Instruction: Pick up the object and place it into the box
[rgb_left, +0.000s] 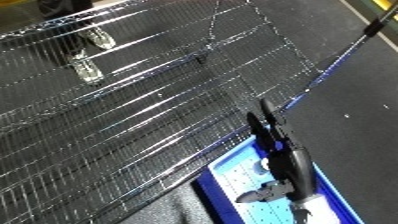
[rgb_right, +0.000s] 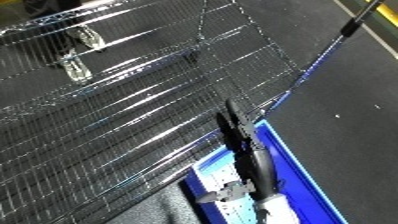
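Though outstretched, right hand above bin.

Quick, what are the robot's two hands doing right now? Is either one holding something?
Left hand: not in view.
Right hand: open, fingers straight, holding nothing, reaching over the blue bin beside the wire shelf.

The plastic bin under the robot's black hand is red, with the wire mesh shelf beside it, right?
Not quite: the plastic bin is blue, not red, as the right eye view shows. The rest holds: the robot's black hand is above it, with the wire mesh shelf beside it.
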